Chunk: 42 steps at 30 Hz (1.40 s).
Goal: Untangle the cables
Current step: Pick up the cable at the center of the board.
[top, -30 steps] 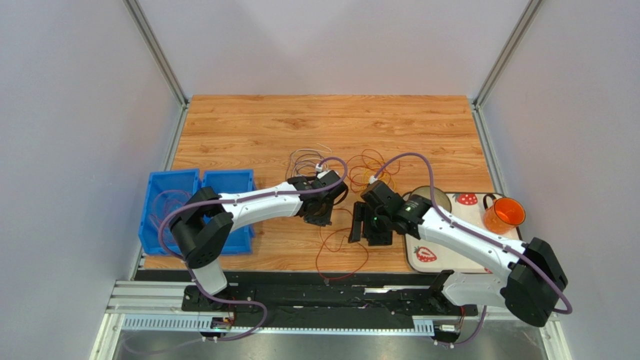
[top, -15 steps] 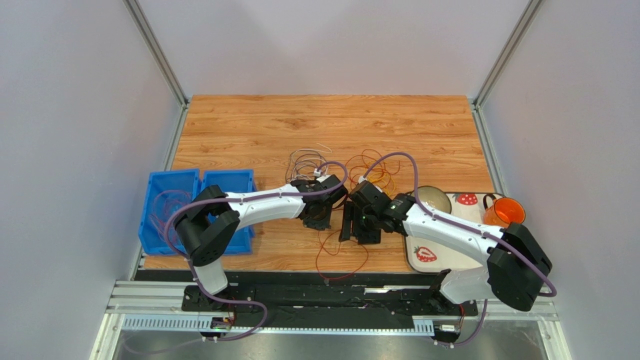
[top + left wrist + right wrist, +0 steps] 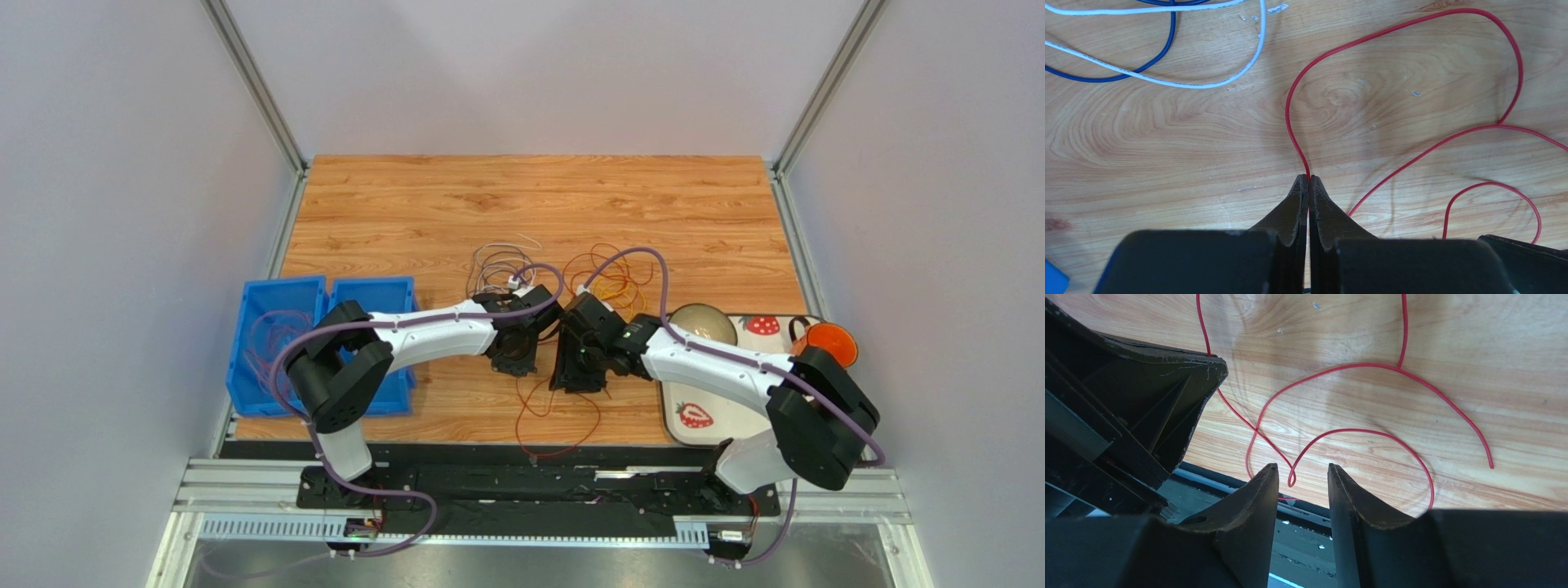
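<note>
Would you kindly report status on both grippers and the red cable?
Left gripper shut on red cable. Right gripper open, straddling a loop of it. White cable lies apart.

no readable text, labels or numbers anywhere

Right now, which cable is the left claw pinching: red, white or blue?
The red cable: it runs straight into the shut left claw; the white cable and blue cable lie apart, untouched.

Left tool (image 3: pixel 1309 179) pinched, right tool (image 3: pixel 1303 468) parted
</note>
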{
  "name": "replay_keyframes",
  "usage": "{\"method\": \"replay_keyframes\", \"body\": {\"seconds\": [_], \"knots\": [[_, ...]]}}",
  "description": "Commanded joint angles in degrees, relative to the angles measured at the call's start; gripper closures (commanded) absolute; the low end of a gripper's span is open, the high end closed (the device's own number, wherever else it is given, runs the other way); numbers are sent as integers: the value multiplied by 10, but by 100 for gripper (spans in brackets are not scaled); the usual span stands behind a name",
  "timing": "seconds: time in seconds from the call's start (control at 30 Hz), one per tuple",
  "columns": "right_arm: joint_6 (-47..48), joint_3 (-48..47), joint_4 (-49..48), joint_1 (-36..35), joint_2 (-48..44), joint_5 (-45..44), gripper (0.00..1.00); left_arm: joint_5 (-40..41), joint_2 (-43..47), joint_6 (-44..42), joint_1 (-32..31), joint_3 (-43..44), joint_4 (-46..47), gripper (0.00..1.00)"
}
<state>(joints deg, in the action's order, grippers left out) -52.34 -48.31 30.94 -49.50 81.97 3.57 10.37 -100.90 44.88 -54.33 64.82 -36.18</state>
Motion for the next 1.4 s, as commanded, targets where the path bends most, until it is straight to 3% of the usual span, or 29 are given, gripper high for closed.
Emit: {"method": "replay_keyframes", "body": {"seconds": [0.0, 0.27, 0.47, 0.5, 0.63, 0.73, 0.87, 1.07, 1.3, 1.37], "knots": [[-7, -11, -40, -5, 23, 10, 64, -4, 3, 13, -11, 2, 14, 100], [-12, 3, -33, -10, -16, -14, 60, -28, 19, 27, -11, -19, 45, 100], [-15, 29, 24, -5, -119, -68, 53, -34, 19, 27, -10, -14, 48, 100], [-15, 33, 32, -3, -132, -73, 53, -29, 22, 24, -10, -14, 46, 97], [-15, 59, 76, 9, -207, -94, 52, -10, 41, 3, -10, -9, 20, 60], [-19, 70, 111, 14, -264, -116, 51, 8, 67, -8, -10, -7, -3, 46], [-22, 75, 143, 20, -327, -146, 50, 45, 105, -31, -16, 7, -38, 38], [-21, 59, 178, 22, -362, -157, 49, 84, 164, -94, -87, 9, -33, 27], [-15, 45, 199, 23, -386, -170, 49, 69, 104, -95, -167, 17, 19, 26], [-13, 41, 207, 23, -393, -170, 49, 60, 81, -100, -179, 29, 27, 20]]}}
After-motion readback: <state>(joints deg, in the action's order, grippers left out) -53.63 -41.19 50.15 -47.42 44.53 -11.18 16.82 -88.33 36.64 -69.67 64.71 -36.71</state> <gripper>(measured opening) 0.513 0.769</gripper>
